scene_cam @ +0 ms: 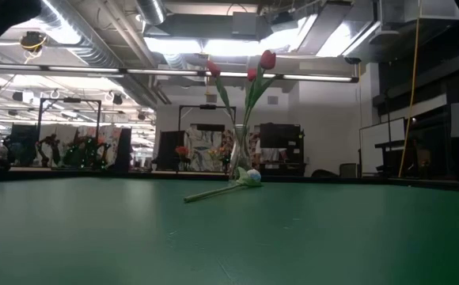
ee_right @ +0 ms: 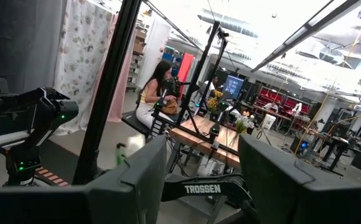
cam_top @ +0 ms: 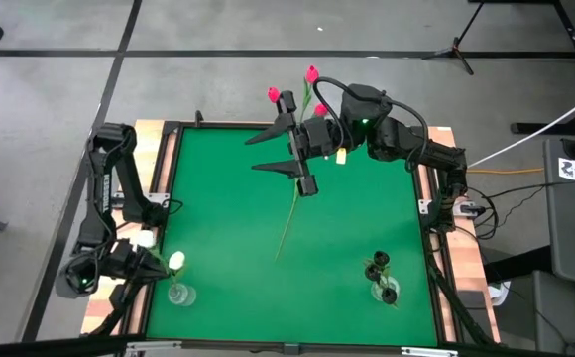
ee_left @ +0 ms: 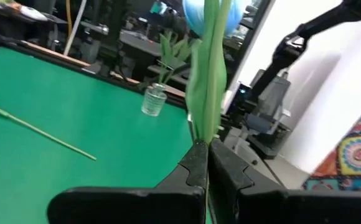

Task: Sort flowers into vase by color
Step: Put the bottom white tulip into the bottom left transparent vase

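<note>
A: Report the near side of the table first.

B: The left gripper sits at the near-left corner, its fingers pressed together on the thin green stem of a white artificial tulip. The stem rises straight out of the fingertips in the left wrist view. The small clear glass vase at the near left lies just beside the gripper, nearer the table's front edge. Judged from this, the coming move is a short carry to set the stem upright over that vase mouth.

A: Near right?

B: A second clear glass vase holds black-headed tulips.

A: Mid-table?

B: One loose long-stemmed tulip lies flat on the green felt table. Its long axis runs near-to-far, slightly slanted, head toward the far side.

A: And the far side?

B: The right gripper hangs with fingers partly open, over the head end of the loose stem, so the right arm is clearly the nearer one. Pink-red tulips stand in a tall glass vase at the far edge.
</note>
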### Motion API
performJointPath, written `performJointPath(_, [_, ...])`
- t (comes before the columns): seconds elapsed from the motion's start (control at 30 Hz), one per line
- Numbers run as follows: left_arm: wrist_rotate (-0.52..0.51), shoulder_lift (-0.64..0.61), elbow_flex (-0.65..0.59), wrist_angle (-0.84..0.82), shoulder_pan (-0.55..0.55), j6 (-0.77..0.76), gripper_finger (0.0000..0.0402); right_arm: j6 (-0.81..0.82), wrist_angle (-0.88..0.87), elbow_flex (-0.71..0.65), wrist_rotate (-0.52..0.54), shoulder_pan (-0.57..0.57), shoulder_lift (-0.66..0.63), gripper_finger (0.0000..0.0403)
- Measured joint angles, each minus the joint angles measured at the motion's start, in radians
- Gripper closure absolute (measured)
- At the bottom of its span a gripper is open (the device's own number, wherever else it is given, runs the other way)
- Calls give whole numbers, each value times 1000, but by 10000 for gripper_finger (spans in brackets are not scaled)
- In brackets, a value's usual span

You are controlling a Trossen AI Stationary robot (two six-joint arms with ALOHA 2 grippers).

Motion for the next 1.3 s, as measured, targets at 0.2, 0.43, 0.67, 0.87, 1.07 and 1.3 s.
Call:
performJointPath(0.2, [0, 0, 0, -8, 33, 20, 401, 0, 0, 0, 0, 0, 0, 203])
performJointPath(0.43, [3, 0, 0, -8, 32, 10, 401, 1, 0, 0, 0, 0, 0, 203])
performJointPath(0.67, [2, 67, 0, -5, 32, -79, 401, 1, -2, 0, 0, 0, 0, 203])
performJointPath(0.87, [1, 96, 0, 28, 25, -96, 401, 1, -9, 0, 0, 0, 0, 203])
performJointPath(1.07, [-1, 87, 0, 84, -8, 9, 401, 1, -12, 0, 0, 0, 0, 203])
performJointPath(1.3, [-1, 88, 0, 71, 10, 34, 401, 1, -12, 0, -1, 0, 0, 203])
